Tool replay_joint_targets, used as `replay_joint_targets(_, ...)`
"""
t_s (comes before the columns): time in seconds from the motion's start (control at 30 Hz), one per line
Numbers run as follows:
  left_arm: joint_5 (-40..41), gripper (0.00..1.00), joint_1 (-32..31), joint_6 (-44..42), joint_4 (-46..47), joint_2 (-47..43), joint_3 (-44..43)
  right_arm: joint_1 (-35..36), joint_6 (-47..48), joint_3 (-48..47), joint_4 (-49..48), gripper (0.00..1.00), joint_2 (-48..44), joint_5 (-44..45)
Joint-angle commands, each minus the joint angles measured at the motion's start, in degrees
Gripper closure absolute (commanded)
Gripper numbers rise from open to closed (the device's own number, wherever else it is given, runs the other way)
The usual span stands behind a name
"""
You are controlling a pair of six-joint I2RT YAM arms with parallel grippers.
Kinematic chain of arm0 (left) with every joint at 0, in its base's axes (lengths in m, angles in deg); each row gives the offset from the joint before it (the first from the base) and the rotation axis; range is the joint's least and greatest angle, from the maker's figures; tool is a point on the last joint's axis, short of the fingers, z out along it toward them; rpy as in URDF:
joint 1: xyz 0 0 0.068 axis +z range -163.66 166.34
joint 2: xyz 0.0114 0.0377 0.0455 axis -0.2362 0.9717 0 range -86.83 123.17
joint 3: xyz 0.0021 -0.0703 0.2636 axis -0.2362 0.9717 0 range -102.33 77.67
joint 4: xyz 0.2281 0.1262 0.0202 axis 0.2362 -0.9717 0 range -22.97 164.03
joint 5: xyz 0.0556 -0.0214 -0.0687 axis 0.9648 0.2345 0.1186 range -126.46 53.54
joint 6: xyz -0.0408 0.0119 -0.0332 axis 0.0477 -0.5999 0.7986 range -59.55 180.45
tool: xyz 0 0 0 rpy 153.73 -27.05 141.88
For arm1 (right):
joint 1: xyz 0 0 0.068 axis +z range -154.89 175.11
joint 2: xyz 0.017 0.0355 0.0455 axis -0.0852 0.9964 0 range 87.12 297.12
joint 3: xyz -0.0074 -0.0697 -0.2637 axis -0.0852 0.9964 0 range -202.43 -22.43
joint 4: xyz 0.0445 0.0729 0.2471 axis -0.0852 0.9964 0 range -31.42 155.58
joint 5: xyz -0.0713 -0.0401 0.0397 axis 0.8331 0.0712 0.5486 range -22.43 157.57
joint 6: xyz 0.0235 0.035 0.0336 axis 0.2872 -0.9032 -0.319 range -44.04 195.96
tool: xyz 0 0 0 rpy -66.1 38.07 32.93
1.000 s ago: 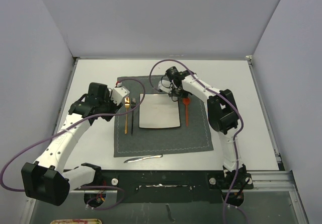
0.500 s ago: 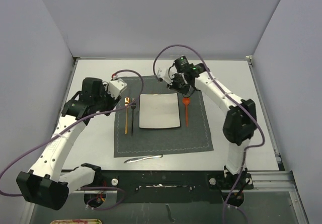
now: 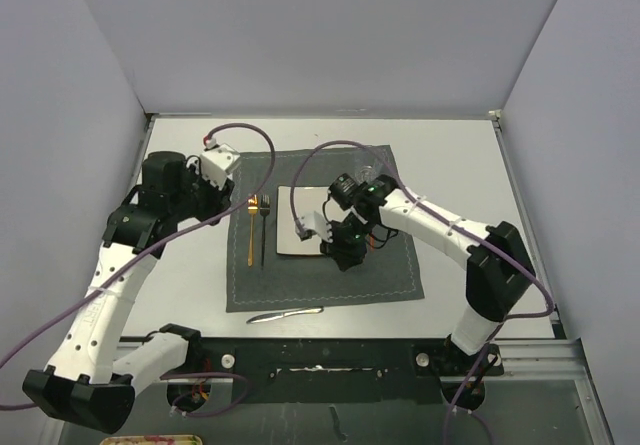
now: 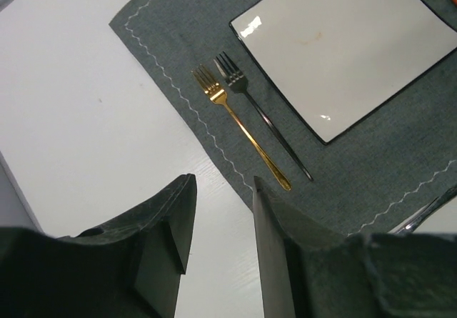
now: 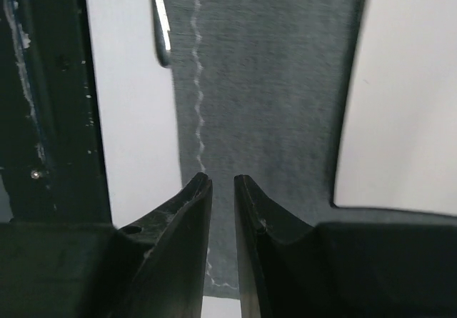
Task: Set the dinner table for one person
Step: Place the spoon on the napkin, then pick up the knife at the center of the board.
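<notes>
The white dinner table carries a dark grey placemat with a square off-white plate in its middle. A gold fork and a black fork lie left of the plate. An orange spoon lies to its right, mostly hidden by my right arm. A silver knife lies on the table in front of the placemat. My right gripper hovers over the placemat's front part, with a narrow gap between its jaws and nothing in them. My left gripper is open and empty over the table, left of the forks.
The left wrist view shows both forks, the plate and bare table. The right wrist view shows the knife's tip, the plate's edge and the black front rail. Walls stand at the back and sides.
My right gripper has swung from the far side of the plate, by the orange spoon, to the placemat's front part. My left arm has risen higher above the table.
</notes>
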Motion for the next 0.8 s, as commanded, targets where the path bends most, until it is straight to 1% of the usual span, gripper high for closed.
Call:
replay_joint_targets(0.0,0.7,0.64,2.6,3.0,4.3,-4.5,-4.2,6.4,-1.6,0.0,-0.6,0.79,0.5,-1.8)
replay_joint_targets(0.13,8.4,0.67,3.0,2.1,6.4,-6.8,-5.0,11.4,-1.6,-0.7,-1.8,0.79,2.8,1.1)
replay_joint_targets(0.27,17.5,0.67,3.7,0.9,6.6,-7.5,-7.6,16.3,-1.7,-2.2,-3.0,0.79,5.3,3.5)
replay_joint_targets(0.43,20.9,0.64,3.9,-5.5,4.0,-9.5,-7.6,22.5,-0.7,-3.4,-4.0,0.79,8.4,5.8)
replay_joint_targets(0.53,22.6,0.64,3.9,-7.7,0.3,-10.2,-10.0,25.6,-1.1,-4.2,-6.0,0.79,10.1,7.4)
replay_joint_targets(0.63,25.1,0.64,3.9,-9.3,-3.5,-10.9,-12.8,27.8,-1.6,-4.4,-8.5,0.79,11.3,9.1)
replay_joint_targets(0.77,26.8,0.63,3.9,-10.6,-5.7,-13.1,-12.8,29.3,-2.8,-4.5,-12.0,0.79,12.6,11.4)
